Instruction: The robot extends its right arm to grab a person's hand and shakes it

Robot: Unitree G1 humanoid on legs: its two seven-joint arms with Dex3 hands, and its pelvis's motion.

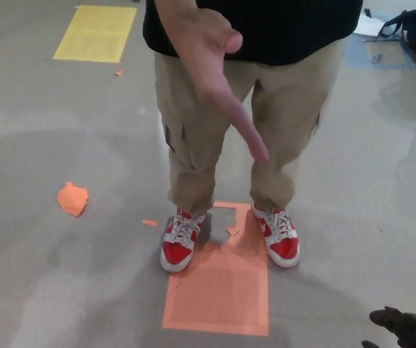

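The robot's right hand shows only at the lower right corner, low over the floor; its black fingers look spread and hold nothing. The person's hand reaches down and forward at the top centre, fingers together and pointing down, thumb out, well apart from the robot's hand. The person stands in tan trousers and red shoes at the top edge of an orange sheet on the grey floor.
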